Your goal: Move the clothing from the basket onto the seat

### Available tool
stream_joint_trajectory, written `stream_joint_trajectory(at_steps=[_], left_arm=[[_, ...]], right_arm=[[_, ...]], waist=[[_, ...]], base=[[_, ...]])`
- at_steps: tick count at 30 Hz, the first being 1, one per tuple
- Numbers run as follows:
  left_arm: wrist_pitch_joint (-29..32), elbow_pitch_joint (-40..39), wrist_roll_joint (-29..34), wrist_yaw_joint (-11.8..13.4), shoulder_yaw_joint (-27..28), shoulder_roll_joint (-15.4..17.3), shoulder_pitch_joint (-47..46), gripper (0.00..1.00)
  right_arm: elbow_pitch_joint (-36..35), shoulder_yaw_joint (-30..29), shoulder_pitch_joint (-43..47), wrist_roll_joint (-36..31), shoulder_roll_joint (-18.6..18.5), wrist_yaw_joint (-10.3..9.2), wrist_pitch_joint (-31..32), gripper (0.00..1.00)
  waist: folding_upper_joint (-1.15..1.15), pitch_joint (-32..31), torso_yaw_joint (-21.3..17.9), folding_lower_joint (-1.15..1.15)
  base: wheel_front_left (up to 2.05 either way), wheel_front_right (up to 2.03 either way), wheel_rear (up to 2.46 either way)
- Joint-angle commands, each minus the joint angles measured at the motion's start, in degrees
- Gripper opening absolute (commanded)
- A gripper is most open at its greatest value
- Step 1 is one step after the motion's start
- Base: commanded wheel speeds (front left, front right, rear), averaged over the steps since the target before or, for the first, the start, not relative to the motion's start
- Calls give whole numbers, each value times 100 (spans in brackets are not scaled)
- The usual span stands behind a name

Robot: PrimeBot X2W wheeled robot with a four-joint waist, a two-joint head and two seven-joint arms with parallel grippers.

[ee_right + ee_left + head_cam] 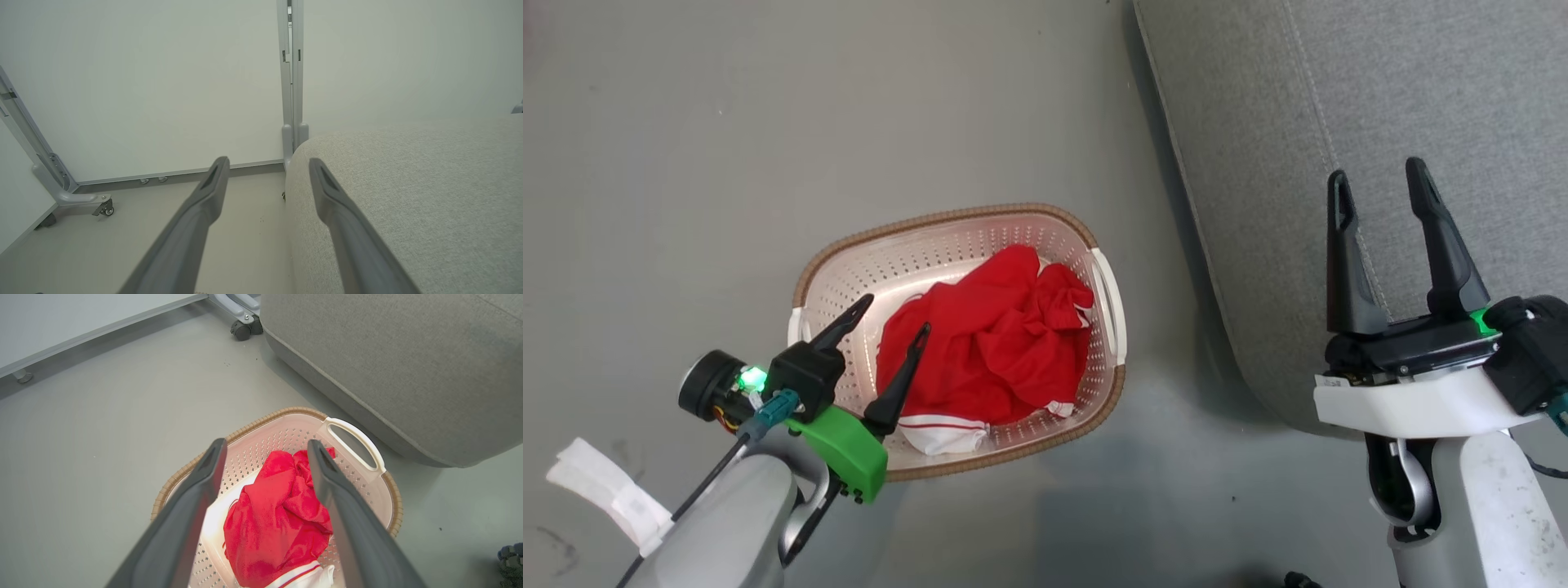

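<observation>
Reaching for the pick-up, my left fingers hang spread over the basket, with the red white-trimmed garment crumpled inside it just ahead of them, probably untouched. Next I must lower and pinch a fold. My right fingers hover spread and empty above the seat beside the basket.

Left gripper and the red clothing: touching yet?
Cannot tell. In the left wrist view the open left gripper frames the clothing in the basket; one finger overlaps it in the picture, with no plain gap or contact.
</observation>
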Motion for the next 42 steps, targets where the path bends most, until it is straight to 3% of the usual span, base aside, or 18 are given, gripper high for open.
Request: stream_joint_trajectory(at_steps=[1,8,14,20,36,40,41,42], left_arm=[[-2,104,12,-17,-115,113,-280,100],[-1,739,154,-17,-782,414,-1051,100],[-2,1403,235,-17,-1162,409,-1529,100],[-2,1590,216,-17,-1520,517,-1900,100],[-2,1974,733,-9,-1790,716,-2566,100],[-2,1972,937,200,-1722,735,-2608,99],[-2,1931,968,218,-1682,728,-2619,60],[-2,1891,994,237,-1641,731,-2621,0]], right_arm=[[-74,-14,-141,57,-11,0,-20,100],[-311,3,-384,228,-9,0,-20,100],[-457,46,-408,330,-9,0,-20,100],[-493,10,-400,537,-8,0,-20,100],[-460,104,-512,1059,-9,0,-20,100],[-491,104,-502,1119,-9,0,-20,100],[-497,96,-496,1132,-9,0,-20,100],[-499,87,-493,1141,-9,0,-20,100]], waist=[[0,698,-255,-1],[0,1472,-412,-1],[0,1922,-559,-1],[0,2272,-678,-1],[0,2768,-927,-1],[0,2814,-973,-1],[0,2821,-974,-1],[0,2827,-974,-1]], base=[[0,0,0],[0,0,0],[0,0,0],[0,0,0],[0,0,0],[0,0,0],[0,0,0],[0,0,0]])
